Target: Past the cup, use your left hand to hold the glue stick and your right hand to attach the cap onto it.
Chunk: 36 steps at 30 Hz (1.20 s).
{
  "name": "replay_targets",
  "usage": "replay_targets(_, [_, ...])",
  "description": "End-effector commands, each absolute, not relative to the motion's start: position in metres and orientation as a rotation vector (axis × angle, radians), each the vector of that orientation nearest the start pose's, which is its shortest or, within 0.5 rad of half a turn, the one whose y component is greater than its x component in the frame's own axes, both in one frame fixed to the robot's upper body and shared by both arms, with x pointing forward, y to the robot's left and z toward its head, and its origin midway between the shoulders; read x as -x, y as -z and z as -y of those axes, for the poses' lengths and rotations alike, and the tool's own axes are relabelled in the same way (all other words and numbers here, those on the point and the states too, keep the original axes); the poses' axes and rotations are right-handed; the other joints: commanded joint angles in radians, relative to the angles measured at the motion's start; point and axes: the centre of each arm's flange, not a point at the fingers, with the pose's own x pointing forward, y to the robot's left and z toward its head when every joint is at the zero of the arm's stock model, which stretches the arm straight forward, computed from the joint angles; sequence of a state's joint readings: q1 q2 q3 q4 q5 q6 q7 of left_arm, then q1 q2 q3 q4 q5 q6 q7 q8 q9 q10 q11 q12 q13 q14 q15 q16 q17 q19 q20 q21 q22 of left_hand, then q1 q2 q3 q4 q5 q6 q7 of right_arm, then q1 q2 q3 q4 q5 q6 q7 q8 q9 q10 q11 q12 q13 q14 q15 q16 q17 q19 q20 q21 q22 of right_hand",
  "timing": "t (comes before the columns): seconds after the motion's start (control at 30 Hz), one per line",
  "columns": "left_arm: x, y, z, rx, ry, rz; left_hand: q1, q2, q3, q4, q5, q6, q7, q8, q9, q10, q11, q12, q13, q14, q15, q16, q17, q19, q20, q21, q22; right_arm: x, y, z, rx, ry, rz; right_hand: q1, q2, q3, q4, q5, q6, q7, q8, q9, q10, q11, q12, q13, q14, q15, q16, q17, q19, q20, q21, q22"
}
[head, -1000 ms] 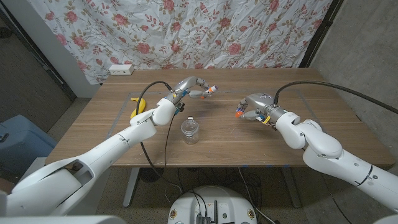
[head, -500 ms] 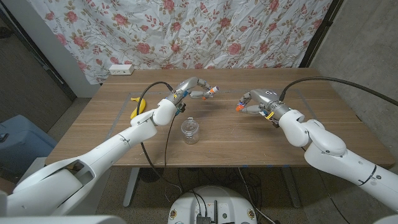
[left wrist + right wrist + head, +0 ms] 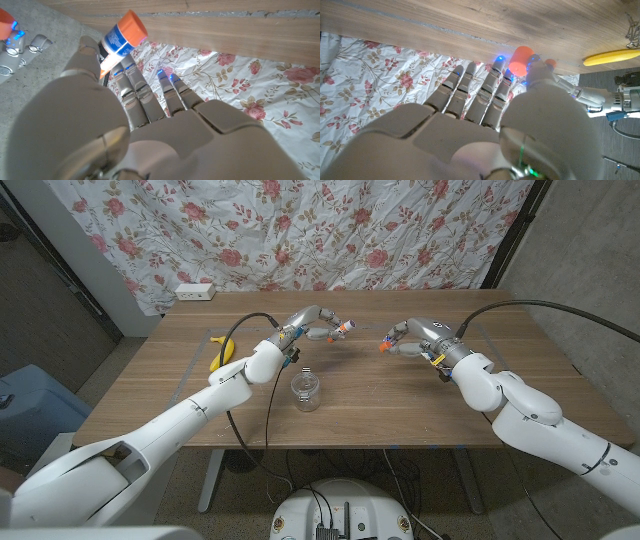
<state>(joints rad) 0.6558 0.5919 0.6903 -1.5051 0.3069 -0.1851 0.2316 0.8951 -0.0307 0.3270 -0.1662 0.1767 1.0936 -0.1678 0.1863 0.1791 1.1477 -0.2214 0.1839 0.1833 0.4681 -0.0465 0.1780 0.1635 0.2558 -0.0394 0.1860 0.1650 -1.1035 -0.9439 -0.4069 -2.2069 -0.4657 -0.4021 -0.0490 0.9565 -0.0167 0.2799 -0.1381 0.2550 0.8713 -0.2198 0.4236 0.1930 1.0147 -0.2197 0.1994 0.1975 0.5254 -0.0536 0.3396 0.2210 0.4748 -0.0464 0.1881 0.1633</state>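
Your left robot hand (image 3: pixel 312 321) is raised over the middle of the tabletop (image 3: pixel 380 400), toward its far edge, and it pinches the glue stick (image 3: pixel 340 329) between thumb and fingers. The stick lies roughly level, its white end pointing toward your right side. In the left wrist view the same stick (image 3: pixel 121 37) pokes out past the fingertips, blue and white body with an orange tip.

Your right robot hand (image 3: pixel 415 340) is also up off the tabletop, a little apart from the left, holding the orange cap (image 3: pixel 384 346) at its fingertips. The right wrist view shows the cap (image 3: pixel 521 60) gripped between thumb and fingers. Cap and glue stick face each other with a gap between them, not touching.

The clear cup (image 3: pixel 306 391) stands upright nearer the front edge, below your left hand. A yellow banana (image 3: pixel 223 352) lies toward the left edge.
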Motion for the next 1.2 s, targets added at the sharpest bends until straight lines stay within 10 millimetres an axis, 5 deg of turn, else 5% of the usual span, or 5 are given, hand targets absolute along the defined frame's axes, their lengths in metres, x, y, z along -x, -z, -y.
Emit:
replay_targets(0.03, [-0.610,-0.033,-0.145,-0.998,0.156,0.931,0.011,0.050,0.004,0.003,0.008,0.019,0.003,0.007,0.006,-0.004,-0.002,0.005,0.005,0.006,-0.137,0.000,0.001,0.006,-0.043,0.003,0.003,-0.501,-0.016,0.229,1.230,0.035,0.649,-0.007,0.000,-0.007,0.000,-0.002,0.011,0.001,-0.005,0.003,0.009,-0.002,-0.004,0.003,0.006,-0.145,0.005,0.004,-0.003,-0.035,-0.002,0.002])
replay_targets(1.2, [-0.592,-0.034,-0.132,-0.967,0.148,0.973,0.009,0.053,0.004,0.003,0.008,0.016,0.002,0.007,0.006,-0.008,-0.002,0.006,0.005,0.006,-0.138,0.000,0.001,0.005,-0.042,0.002,0.003,-0.487,-0.056,0.227,1.113,0.007,0.710,-0.022,0.009,-0.023,0.005,-0.011,0.006,0.001,-0.022,0.001,-0.003,-0.001,-0.008,0.004,-0.005,-0.144,0.006,0.009,-0.004,-0.019,-0.001,0.003])
